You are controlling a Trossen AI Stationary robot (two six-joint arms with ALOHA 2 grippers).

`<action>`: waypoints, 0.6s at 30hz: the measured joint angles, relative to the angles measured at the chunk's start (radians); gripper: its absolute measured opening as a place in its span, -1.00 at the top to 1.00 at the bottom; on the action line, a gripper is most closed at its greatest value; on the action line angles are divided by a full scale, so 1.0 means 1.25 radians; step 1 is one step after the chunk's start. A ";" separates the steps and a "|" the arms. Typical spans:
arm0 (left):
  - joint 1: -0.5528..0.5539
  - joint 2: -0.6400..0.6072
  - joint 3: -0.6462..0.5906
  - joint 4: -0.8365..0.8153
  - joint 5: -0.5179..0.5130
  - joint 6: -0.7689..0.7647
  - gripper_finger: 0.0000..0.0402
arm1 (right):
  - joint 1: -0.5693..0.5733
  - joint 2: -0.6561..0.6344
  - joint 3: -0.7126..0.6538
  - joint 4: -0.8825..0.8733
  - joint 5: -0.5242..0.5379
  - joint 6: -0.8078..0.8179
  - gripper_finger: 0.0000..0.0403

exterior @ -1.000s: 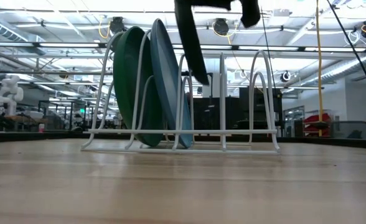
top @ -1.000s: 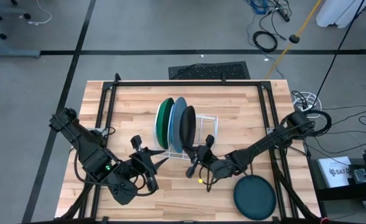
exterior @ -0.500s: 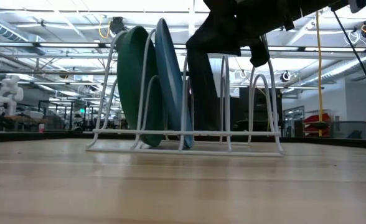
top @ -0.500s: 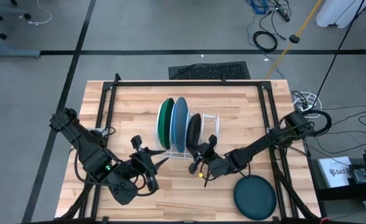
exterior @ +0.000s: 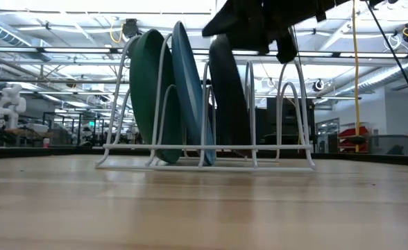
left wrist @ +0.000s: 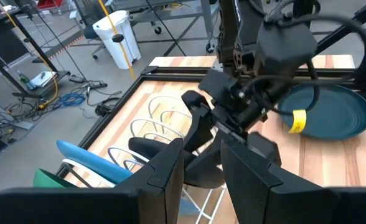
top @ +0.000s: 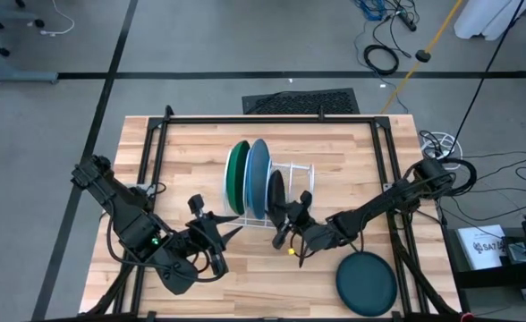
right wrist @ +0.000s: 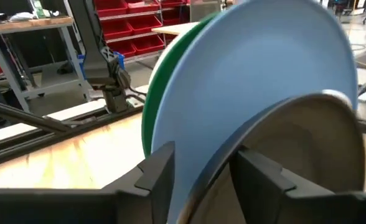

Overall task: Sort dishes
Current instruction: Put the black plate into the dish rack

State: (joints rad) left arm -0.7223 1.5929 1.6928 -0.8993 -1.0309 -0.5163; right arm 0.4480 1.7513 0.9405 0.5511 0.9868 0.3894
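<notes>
A white wire rack [top: 301, 179] stands mid-table with three dishes on edge in its slots: a green plate [top: 236, 174], a light blue plate [top: 257, 174] and a smaller black plate [exterior: 228, 97]. My right gripper [top: 288, 215] is open at the black plate's top rim [right wrist: 276, 118], one finger on either side of it. A dark teal plate [top: 366, 282] lies flat on the table near the right front. My left gripper [top: 216, 225] waits open left of the rack's near end, holding nothing.
A black frame [top: 272, 119] runs around the tabletop's edges. Bare wood lies in front of the rack and at the table's far side. The rack's slots to the right of the black plate [exterior: 287, 104] hold nothing.
My right gripper has lowered the black plate, tilted and in the air a second ago, into the rack slot right of the light blue plate. It has then opened and let go. The plate now stands on edge in the rack.
</notes>
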 joint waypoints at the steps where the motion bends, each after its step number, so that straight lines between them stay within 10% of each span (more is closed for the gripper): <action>1: 0.000 0.000 0.000 0.000 0.000 0.000 0.41 | 0.000 -0.008 0.000 0.000 0.000 -0.008 0.28; 18: 0.000 0.000 0.000 0.000 0.000 0.000 0.41 | -0.012 -0.148 0.000 -0.154 0.028 -0.094 -0.07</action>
State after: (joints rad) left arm -0.7223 1.5929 1.6928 -0.8994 -1.0307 -0.5164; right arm 0.4327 1.5665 0.9405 0.3586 1.0215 0.2714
